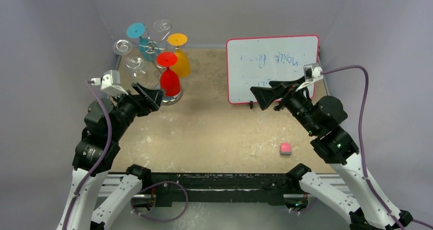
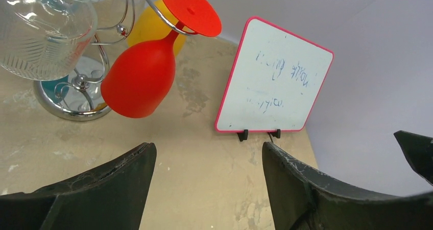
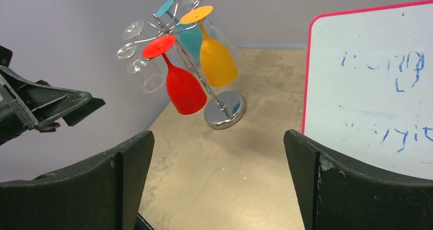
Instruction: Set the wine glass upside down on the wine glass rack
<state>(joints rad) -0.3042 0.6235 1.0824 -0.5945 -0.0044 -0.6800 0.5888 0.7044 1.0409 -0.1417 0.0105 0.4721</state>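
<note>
Tabletop [image 1: 214, 133] in the top view, clock directions read with 12 at the far wall. The wine glass rack [image 1: 151, 47] stands at 11 o'clock, close to the corner where the left and far walls meet. Six arms are filled with bowls hanging down: a red wine glass [image 1: 169, 82] on the near side, a yellow glass [image 1: 182, 64] at its 1 o'clock, a teal glass [image 1: 137, 30] behind, and three clear glasses, one at 9 o'clock of the red one.

The left claw [image 1: 154, 98] sits just beside the red bowl, at its 7 o'clock, jaws spread wide with nothing between them. The right claw [image 1: 255, 98] hovers near centre, in front of a whiteboard [image 1: 270, 69] at 1 o'clock, jaws even wider and empty.

Step in hand, as judged: the red glass, being nearest the empty left claw, is taken as the task's glass; it hangs inverted by its foot, so placement looks complete and only the retreat remains. That move calls for a straight pull toward 7 o'clock, away from the bowl and the rack's base.

Room: walls crowd the rack at 9 and 12 o'clock; the middle and near tabletop lie open, apart from a small pink block [image 1: 285, 148] at 5 o'clock.
</note>
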